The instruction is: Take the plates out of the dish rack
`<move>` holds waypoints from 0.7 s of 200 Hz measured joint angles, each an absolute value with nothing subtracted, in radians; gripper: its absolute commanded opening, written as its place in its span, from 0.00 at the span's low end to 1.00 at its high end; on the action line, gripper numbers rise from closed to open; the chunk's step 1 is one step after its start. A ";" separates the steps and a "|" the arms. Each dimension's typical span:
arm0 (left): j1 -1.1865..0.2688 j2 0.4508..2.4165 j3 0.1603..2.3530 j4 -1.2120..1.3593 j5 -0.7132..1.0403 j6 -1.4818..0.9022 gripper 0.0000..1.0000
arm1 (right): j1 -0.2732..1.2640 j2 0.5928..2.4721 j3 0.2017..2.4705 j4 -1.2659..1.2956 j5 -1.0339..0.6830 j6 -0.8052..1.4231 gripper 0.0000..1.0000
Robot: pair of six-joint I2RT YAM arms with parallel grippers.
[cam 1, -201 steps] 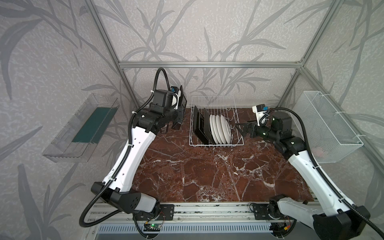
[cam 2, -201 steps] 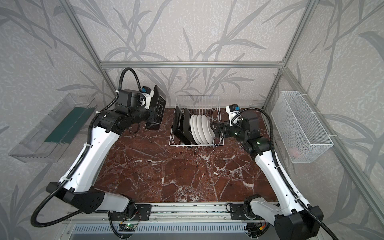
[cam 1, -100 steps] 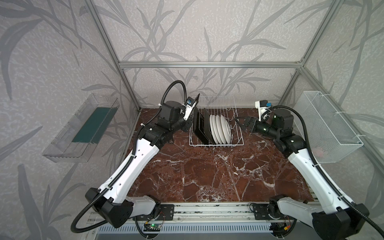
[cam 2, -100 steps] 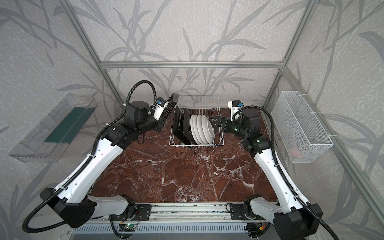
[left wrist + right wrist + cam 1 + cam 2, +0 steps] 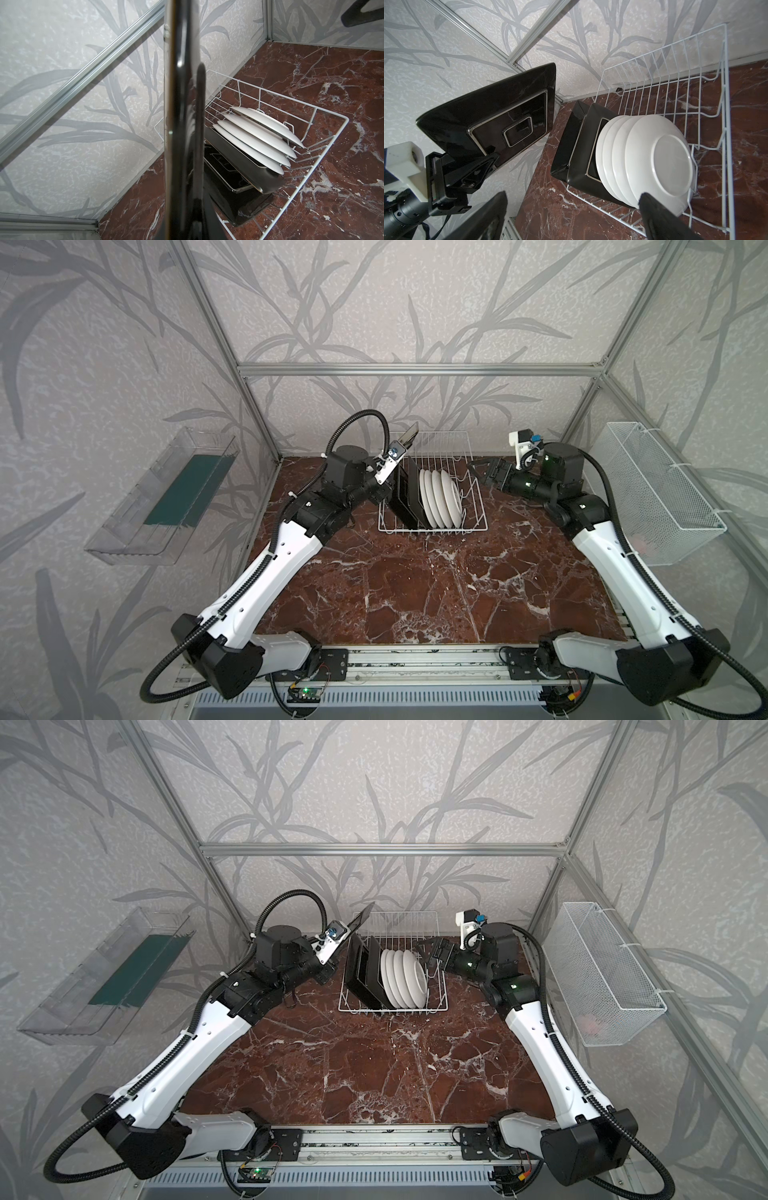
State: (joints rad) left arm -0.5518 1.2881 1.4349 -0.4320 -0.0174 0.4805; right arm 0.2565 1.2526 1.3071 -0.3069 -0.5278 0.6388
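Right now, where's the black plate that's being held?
The left hand holds the black plate; in both top views it's over the back left corner of the rack.

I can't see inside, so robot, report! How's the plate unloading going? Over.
Left gripper shut on black plate, held up beside dish rack. Right gripper open beside white plates. Six plates racked. Nothing in the way.

Both top views: high at the front, angled down toward the back wall (image 5: 415, 406), whole surface (image 5: 415, 593) in frame. Left wrist view: close, sighting past a black plate (image 5: 182, 124) onto the dish rack (image 5: 304, 180). Right wrist view: close, from the dish rack's opposite side. All four share the dish rack.
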 measured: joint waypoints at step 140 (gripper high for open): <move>-0.611 1.243 1.235 -0.267 -0.010 0.842 0.00 | 0.286 1.378 1.428 -0.285 -0.625 0.784 0.97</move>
